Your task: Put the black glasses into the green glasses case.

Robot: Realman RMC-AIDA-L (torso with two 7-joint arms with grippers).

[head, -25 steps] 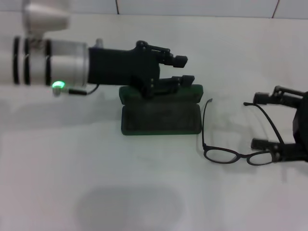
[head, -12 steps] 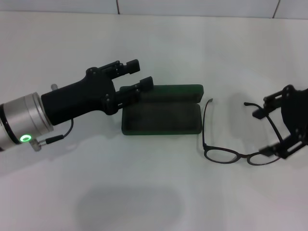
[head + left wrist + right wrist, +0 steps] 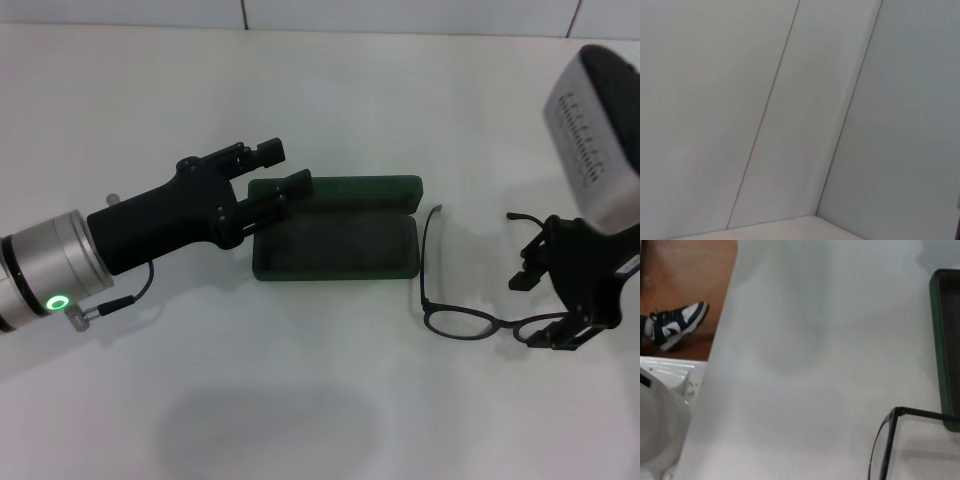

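The green glasses case (image 3: 335, 245) lies open in the middle of the table, its lid standing up at the back. The black glasses (image 3: 460, 322) lie unfolded on the table to its right, lenses toward me, temple arms pointing away. My left gripper (image 3: 280, 170) is open and empty at the case's back left corner, by the lid. My right gripper (image 3: 535, 310) is open, its fingers on either side of the right lens end of the glasses. The right wrist view shows one lens rim (image 3: 890, 440) and the edge of the case (image 3: 946, 350).
The white table (image 3: 320, 400) runs up to a tiled wall at the back. The left wrist view shows wall tiles and a strip of the table. The right wrist view shows the table's edge, a wooden floor and a shoe (image 3: 675, 325) beyond it.
My left gripper pulled back from over the case lid to its left end. My right wrist rose and turned, and its gripper shifted left over the right end of the glasses.
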